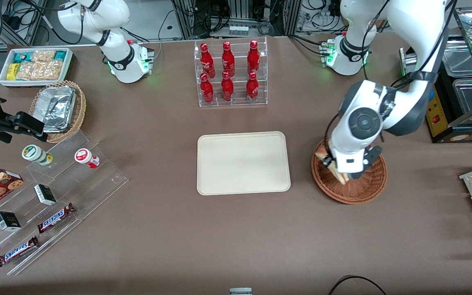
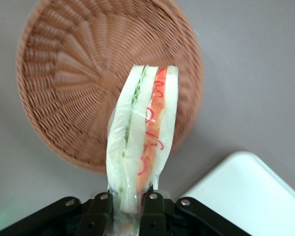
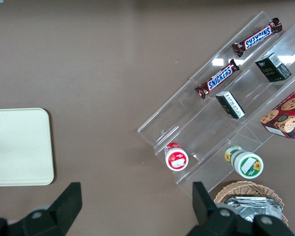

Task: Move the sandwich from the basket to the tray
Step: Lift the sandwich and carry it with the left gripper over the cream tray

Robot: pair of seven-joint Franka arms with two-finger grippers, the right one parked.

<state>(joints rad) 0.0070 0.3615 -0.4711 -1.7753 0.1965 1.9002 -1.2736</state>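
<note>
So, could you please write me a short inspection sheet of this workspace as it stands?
Surface: brown table.
Job's things: sandwich gripped, lifted above the basket; tray bare.
Clutter: red bottles in a clear rack; Snickers bars on acrylic steps; foil in a paler basket.
Grippers: left end effector shut on the sandwich, over the basket.
Cables: bundles above the table's edge.
Surroundings: metal trays at the working arm's end.

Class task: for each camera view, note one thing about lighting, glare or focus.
Front view: even overhead light, with a soft shadow under the gripper above the basket. Left wrist view: the sandwich, clamped in the gripper, has a glossy sheen on its wrap; the tray corner looks soft. Right wrist view: glare spots on the clear acrylic stand.
</note>
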